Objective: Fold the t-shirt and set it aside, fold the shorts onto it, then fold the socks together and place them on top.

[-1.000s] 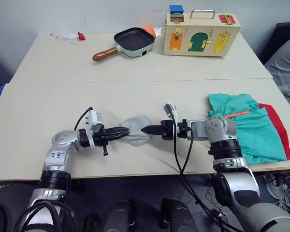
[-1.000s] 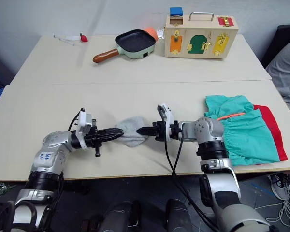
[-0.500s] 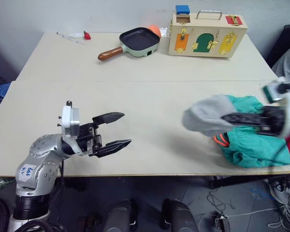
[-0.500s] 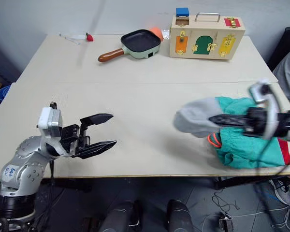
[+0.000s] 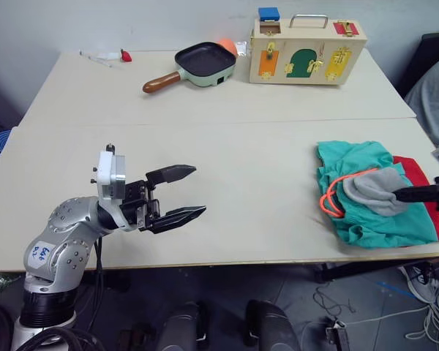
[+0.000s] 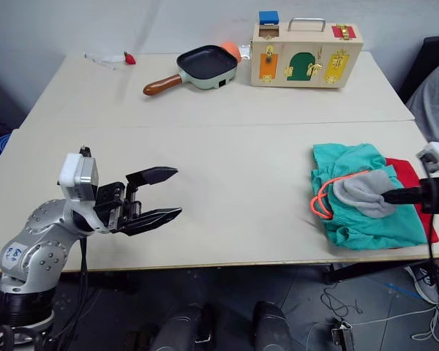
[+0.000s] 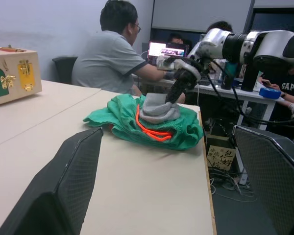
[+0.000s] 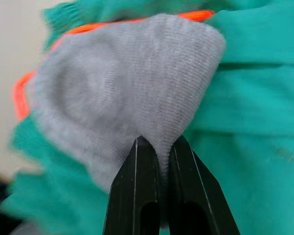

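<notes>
Both socks [image 8: 122,93] in right gripper [image 8: 157,147]

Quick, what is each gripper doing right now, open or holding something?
Left gripper: open, holding nothing, above the table.
Right gripper: shut on the socks, which lie on the shorts.

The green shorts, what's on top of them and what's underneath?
On the shorts lie the grey socks, pinched by the right pincer, beside the orange drawstring. Under them the red t-shirt shows at the right edge; the rest is covered.
</notes>
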### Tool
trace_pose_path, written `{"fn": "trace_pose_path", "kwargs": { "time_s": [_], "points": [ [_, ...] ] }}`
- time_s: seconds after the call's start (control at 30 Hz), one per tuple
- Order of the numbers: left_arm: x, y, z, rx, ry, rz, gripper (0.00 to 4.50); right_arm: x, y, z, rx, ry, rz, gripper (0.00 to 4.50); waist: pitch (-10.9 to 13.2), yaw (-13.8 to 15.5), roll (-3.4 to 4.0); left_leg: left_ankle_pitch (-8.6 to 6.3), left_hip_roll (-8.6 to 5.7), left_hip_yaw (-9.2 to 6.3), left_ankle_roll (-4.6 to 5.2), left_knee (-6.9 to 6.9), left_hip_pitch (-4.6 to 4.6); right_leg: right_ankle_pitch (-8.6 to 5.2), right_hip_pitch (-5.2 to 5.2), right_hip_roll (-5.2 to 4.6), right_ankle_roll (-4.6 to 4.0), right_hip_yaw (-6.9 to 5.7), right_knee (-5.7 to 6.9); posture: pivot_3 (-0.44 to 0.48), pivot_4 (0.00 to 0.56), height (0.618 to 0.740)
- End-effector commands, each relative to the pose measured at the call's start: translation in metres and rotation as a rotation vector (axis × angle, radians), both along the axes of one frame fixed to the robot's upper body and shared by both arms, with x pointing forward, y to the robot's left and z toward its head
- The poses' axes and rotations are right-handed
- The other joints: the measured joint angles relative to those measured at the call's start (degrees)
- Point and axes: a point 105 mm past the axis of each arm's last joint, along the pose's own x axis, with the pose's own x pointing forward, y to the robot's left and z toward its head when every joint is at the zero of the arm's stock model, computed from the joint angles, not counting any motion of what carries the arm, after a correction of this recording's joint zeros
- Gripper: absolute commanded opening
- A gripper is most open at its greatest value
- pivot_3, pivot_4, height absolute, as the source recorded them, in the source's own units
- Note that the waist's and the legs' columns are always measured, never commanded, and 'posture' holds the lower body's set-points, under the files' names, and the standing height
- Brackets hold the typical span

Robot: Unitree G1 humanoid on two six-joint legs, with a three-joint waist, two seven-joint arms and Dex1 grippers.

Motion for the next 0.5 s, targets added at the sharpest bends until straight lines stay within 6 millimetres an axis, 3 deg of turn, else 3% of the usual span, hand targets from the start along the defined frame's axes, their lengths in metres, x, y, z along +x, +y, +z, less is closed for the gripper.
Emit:
{"fn": "trace_pose_path", "kwargs": {
  "time_s": [0.03,0.17,0.37,0.43,0.5],
  "points": [
    [0.000,0.016,0.006,0.045,-0.051,0.037,4.49,-0.006,-0.019,0.010,-0.042,-0.019,-0.050,0.27,0.1,0.4,0.10,0.01,0.00,-0.03,-0.01,-0.01,-0.01,0.00,0.00,0.02,0.00,0.00,0.00,0.000,0.150,0.740],
    [0.000,0.028,0.001,0.082,-0.023,0.057,4.50,-0.015,-0.029,0.029,-0.075,-0.055,-0.039,1.51,0.1,0.5,0.13,0.01,-0.02,-0.10,0.00,0.01,-0.06,0.00,0.02,0.01,0.00,0.00,-0.07,0.000,0.150,0.740],
    [0.006,0.051,-0.022,0.220,-0.008,0.175,4.50,-0.031,-0.036,0.080,-0.189,-0.194,0.064,3.58,0.2,0.3,0.34,-0.07,-0.02,-0.10,-0.10,-0.02,-0.05,-0.01,-0.03,-0.07,-0.01,0.01,-0.08,0.000,0.150,0.740],
    [0.009,0.061,-0.029,0.254,0.008,0.224,4.50,-0.030,-0.022,0.094,-0.205,-0.254,0.164,4.26,0.2,-0.1,0.35,-0.20,0.02,-0.06,-0.33,-0.03,-0.01,-0.01,-0.06,-0.13,-0.02,-0.01,-0.05,0.000,0.150,0.740],
    [0.011,0.072,-0.035,0.303,0.000,0.266,4.50,-0.024,0.009,0.096,-0.194,-0.305,0.337,4.46,0.2,-0.7,0.35,-0.25,0.09,-0.02,-0.41,-0.06,0.02,-0.01,-0.06,-0.20,-0.03,-0.01,-0.04,0.000,0.150,0.740]
  ]
}}
